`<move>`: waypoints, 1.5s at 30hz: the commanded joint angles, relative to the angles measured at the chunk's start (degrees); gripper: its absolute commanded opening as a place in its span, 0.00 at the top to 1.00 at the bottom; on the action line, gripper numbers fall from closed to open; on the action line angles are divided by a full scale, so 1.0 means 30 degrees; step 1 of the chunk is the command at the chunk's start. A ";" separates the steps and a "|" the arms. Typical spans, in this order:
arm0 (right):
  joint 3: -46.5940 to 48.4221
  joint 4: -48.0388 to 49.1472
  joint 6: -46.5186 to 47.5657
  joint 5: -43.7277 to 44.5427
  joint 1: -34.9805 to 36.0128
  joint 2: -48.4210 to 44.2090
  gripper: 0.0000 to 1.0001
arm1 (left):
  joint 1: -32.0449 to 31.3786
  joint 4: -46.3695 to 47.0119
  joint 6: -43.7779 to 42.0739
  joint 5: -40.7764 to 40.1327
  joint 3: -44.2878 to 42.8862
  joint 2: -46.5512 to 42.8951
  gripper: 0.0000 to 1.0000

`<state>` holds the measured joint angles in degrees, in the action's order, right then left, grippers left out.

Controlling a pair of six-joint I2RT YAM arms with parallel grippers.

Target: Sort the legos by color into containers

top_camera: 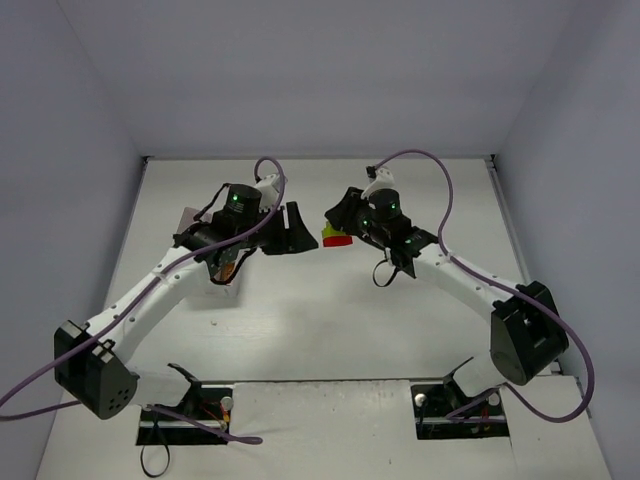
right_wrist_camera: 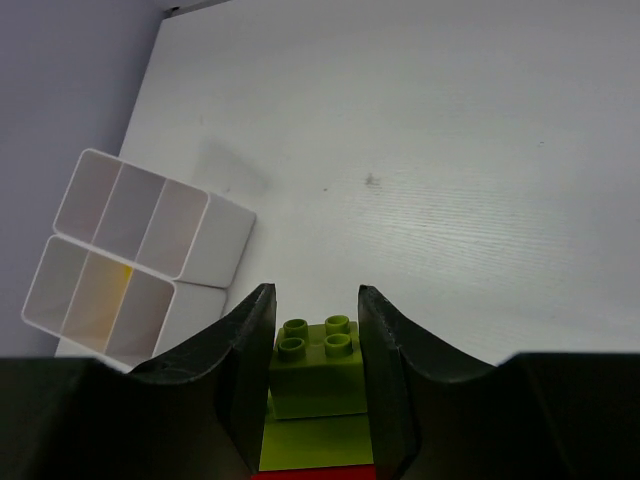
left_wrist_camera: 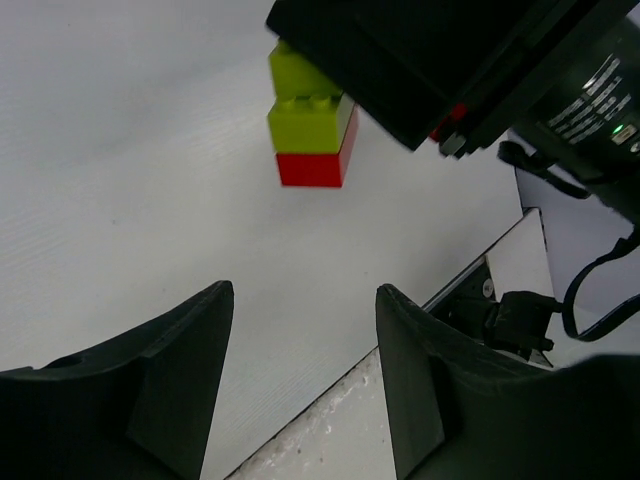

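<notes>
Clamping a lime-and-red lego stack [left_wrist_camera: 310, 125], the right gripper [right_wrist_camera: 315, 305] holds it before the left gripper [left_wrist_camera: 305, 300], which stands open just beside. A skewed pull could scatter bricks, well apart from the tray [right_wrist_camera: 215, 235].

White table [top_camera: 330, 320], white compartment tray [right_wrist_camera: 218, 245] resting on its left half

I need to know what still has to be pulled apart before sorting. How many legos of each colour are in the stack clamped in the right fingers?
Green legos: 2
Red legos: 1
Total: 3
</notes>
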<state>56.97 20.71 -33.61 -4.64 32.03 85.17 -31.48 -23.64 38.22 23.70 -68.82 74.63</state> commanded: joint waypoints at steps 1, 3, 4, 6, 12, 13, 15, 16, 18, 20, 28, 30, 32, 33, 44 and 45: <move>-0.0035 0.2676 -0.0400 -0.0825 0.0309 -0.1112 1.00 | -0.0606 0.3453 0.0884 0.0128 -0.0674 0.0287 0.47; -0.0239 0.2938 -0.0575 -0.1029 0.0397 -0.1347 1.00 | -0.0871 0.3776 0.0797 -0.0254 -0.0878 0.0551 0.45; -0.0298 0.3028 -0.0663 -0.1088 0.0368 -0.1464 1.00 | -0.1046 0.3749 0.0767 -0.0342 -0.0996 0.0901 0.44; -0.0474 0.3204 -0.0839 -0.1264 0.0368 -0.1669 1.00 | -0.1223 0.3369 0.0475 -0.0810 -0.1464 0.1459 0.44; -0.0621 0.3496 -0.0840 -0.1439 0.0368 -0.2079 1.00 | -0.1780 0.3133 0.0240 -0.1483 -0.1817 0.2397 0.44; -0.0621 0.3584 -0.0839 -0.1527 0.0368 -0.2138 1.00 | -0.1838 0.3191 0.0240 -0.1630 -0.1817 0.2457 0.44; -0.0592 0.3731 -0.0898 -0.1616 0.0397 -0.2139 1.00 | -0.1897 0.3367 0.0240 -0.1924 -0.1788 0.2690 0.44; -0.0563 0.3790 -0.0898 -0.1674 0.0368 -0.2139 1.00 | -0.1898 0.3484 0.0269 -0.2099 -0.1788 0.2750 0.44; -0.0504 0.3849 -0.0898 -0.1704 0.0397 -0.2080 1.00 | -0.1898 0.3806 0.0386 -0.2305 -0.1788 0.2837 0.44; -0.0445 0.3849 -0.0898 -0.1791 0.0368 -0.1963 1.00 | -0.1898 0.4098 0.0444 -0.2598 -0.1788 0.2867 0.44; -0.0474 0.4170 -0.1015 -0.2055 0.0368 -0.1846 1.00 | -0.1898 0.5563 0.0913 -0.3097 -0.1232 0.2926 0.45; -0.0445 0.4142 -0.1044 -0.2114 0.0397 -0.1846 1.00 | -0.1898 0.6090 0.1147 -0.2980 -0.0998 0.3013 0.46; -0.0445 0.4171 -0.1015 -0.2143 0.0368 -0.1904 1.00 | -0.1898 0.6384 0.1294 -0.2892 -0.0967 0.3130 0.51; -0.0416 0.4171 -0.1015 -0.2143 0.0397 -0.1875 1.00 | -0.1898 0.6443 0.1294 -0.2805 -0.0938 0.3218 0.52; -0.0387 0.2857 -0.0371 -0.1880 0.0368 -0.2314 0.99 | -0.1898 0.6591 0.0212 -0.2569 0.0056 0.2634 0.92; -0.0358 0.2592 -0.0226 -0.1851 0.0368 -0.2372 0.97 | -0.1898 0.6532 0.0007 -0.2656 0.0174 0.2343 0.94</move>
<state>54.50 25.87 -35.53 -9.93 32.95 81.52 -37.17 -6.79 40.82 16.67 -68.79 84.71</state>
